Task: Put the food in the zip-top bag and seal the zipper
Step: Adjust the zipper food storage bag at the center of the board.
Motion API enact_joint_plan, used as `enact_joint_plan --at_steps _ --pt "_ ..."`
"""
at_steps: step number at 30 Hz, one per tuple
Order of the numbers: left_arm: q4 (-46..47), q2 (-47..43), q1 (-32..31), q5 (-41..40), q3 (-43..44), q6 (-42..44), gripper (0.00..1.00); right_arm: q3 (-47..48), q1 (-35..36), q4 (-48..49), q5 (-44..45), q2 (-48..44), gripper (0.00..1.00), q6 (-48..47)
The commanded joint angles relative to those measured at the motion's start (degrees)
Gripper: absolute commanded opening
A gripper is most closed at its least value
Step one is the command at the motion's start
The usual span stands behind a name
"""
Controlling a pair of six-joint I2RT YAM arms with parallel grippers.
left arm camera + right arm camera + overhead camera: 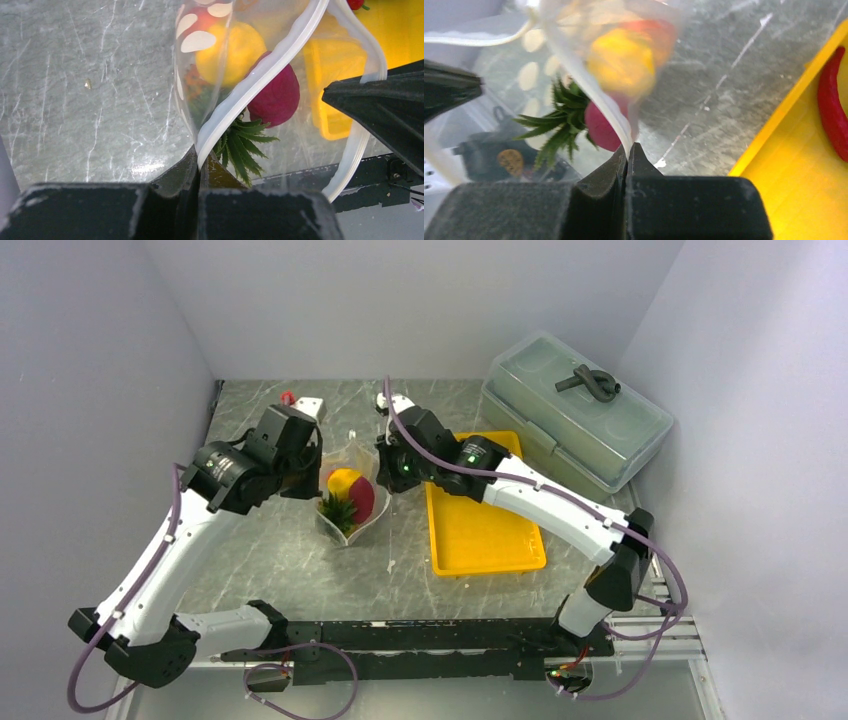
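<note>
The zip-top bag (pixel 182 75) stands at the middle of the surface (pixel 290 560), hung between the two arms with its mouth up and gaping. It is thin, limp film and probably slick. It has no stiffness of its own, so it likely sags or folds wherever it is not held.

The zipper (pixel 260 75) is the one firm part, a thicker whitish strip, and the sensible place to take hold. Both arms have it:
- **Left:** the left gripper (pixel 199 167) is closed tight on the strip at the bag's 9 o'clock end, with no gap showing between its fingers.
- **Right:** the right gripper (pixel 628 152) is pinched shut on the strip at the 3 o'clock end.

Between them the two lips bow apart into a loop, so the seal is not made.

Inside the bag lie a lemon (pixel 235 47), a red round fruit (pixel 277 97) and a pineapple (pixel 242 142) with its green crown pointing toward 6 o'clock. These are light toy pieces, yet enough to weigh the pouch down. I cannot tell whether other pieces sit beneath them.

The yellow tray (pixel 480 540), at 3 o'clock of the bag, holds a chili pepper (pixel 831 110) not yet bagged. A lidded box (pixel 560 430) sits shut at 2 o'clock.

Pressing the lips together will likely need them lined up first, since the crown's leaves lie close to the strip.
</note>
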Motion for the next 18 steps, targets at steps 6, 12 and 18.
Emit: enact_joint_plan --at_steps 6,12,18 --pt "1.03 -0.86 0.14 -7.55 -7.36 0.05 0.0 -10.64 -3.45 1.59 4.25 -1.24 0.0 -0.85" --pt "-0.29 -1.05 0.18 -11.03 -5.25 0.0 0.0 -14.69 -4.76 3.47 0.64 -3.33 0.0 0.81" --pt "0.82 0.56 0.14 -8.31 -4.34 0.03 0.0 -14.39 -4.76 5.6 -3.46 -3.05 0.0 2.29"
